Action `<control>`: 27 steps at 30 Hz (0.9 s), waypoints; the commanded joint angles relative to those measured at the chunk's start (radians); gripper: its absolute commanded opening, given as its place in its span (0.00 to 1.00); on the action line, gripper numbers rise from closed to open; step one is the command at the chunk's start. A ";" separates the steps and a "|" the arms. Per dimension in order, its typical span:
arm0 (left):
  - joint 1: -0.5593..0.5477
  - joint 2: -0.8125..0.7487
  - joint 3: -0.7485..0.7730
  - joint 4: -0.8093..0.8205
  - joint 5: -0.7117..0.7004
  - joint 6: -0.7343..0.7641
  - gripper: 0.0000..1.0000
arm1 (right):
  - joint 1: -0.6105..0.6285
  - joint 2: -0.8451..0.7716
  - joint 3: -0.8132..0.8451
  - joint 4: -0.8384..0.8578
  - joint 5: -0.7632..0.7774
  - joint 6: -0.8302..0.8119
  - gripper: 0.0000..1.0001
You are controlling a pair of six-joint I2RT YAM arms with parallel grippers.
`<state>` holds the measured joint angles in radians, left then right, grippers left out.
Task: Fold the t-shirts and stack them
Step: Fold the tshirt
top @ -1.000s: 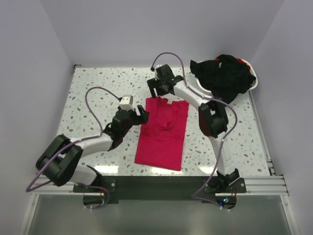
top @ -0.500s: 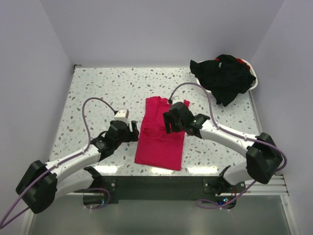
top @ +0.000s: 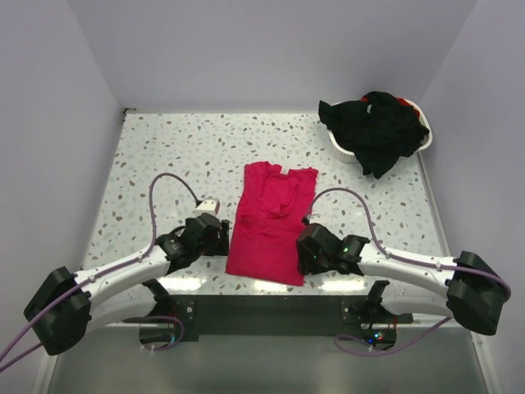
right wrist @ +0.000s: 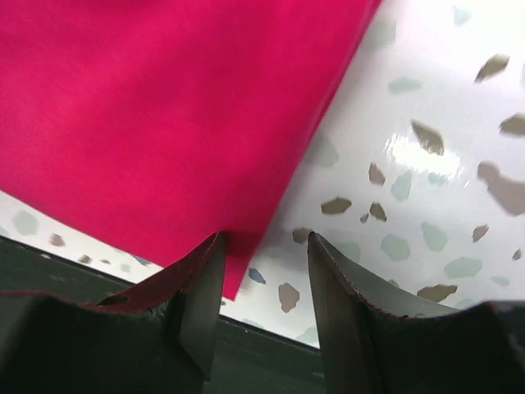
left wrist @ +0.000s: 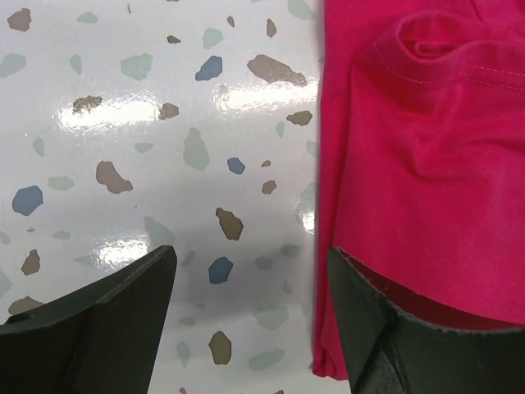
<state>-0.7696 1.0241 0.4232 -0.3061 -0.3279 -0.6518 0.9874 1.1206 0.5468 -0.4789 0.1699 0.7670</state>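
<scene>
Fabric of the red shirt (top: 273, 222), flat on the tabletop (top: 164, 156), looks light and limp. Left end effector (left wrist: 250, 279) and right end effector (right wrist: 264, 246) gape empty by its near corners, likely the best pinch points. Black shirts (top: 379, 131) heap beyond its far-right corner.

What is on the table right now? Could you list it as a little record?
red shirt: folded narrow, flat in the middle of the table
black shirts: heaped in the basket, far right corner
left tool: open, astride the red shirt's left edge
right tool: open, astride its near right corner
stack: none yet
</scene>
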 commanded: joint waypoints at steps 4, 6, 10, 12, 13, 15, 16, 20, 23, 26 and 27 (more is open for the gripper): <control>-0.016 -0.009 0.009 -0.011 0.013 -0.029 0.79 | 0.054 0.004 -0.050 0.048 -0.038 0.120 0.48; -0.016 -0.007 0.012 -0.017 0.023 -0.028 0.79 | 0.063 -0.007 -0.070 0.068 -0.052 0.144 0.47; -0.014 -0.005 0.028 -0.042 0.044 -0.023 0.79 | 0.100 -0.024 -0.076 0.071 -0.038 0.176 0.47; -0.019 -0.012 0.032 -0.051 0.049 -0.025 0.79 | 0.108 -0.025 -0.073 0.057 -0.030 0.189 0.46; -0.022 -0.015 0.040 -0.054 0.053 -0.025 0.79 | 0.112 -0.024 -0.073 0.056 -0.030 0.192 0.46; -0.034 -0.018 0.051 -0.070 0.076 -0.025 0.78 | 0.129 -0.018 -0.074 0.053 -0.032 0.210 0.45; -0.040 -0.015 0.063 -0.077 0.082 -0.025 0.78 | 0.138 -0.015 -0.074 0.042 -0.029 0.218 0.45; -0.086 0.027 0.098 -0.120 0.101 -0.034 0.75 | 0.163 0.014 -0.071 0.016 0.006 0.253 0.42; -0.114 0.063 0.129 -0.168 0.081 -0.045 0.73 | 0.180 0.034 -0.068 0.039 0.000 0.258 0.37; -0.141 0.086 0.134 -0.191 0.064 -0.057 0.68 | 0.188 0.051 -0.056 0.028 0.013 0.253 0.36; -0.146 0.097 0.134 -0.194 0.067 -0.058 0.65 | 0.191 0.051 -0.054 0.025 0.014 0.253 0.36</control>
<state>-0.8974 1.1049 0.5224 -0.4503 -0.2485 -0.6891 1.1652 1.1458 0.4919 -0.4301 0.1486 0.9947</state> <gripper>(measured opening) 0.675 0.367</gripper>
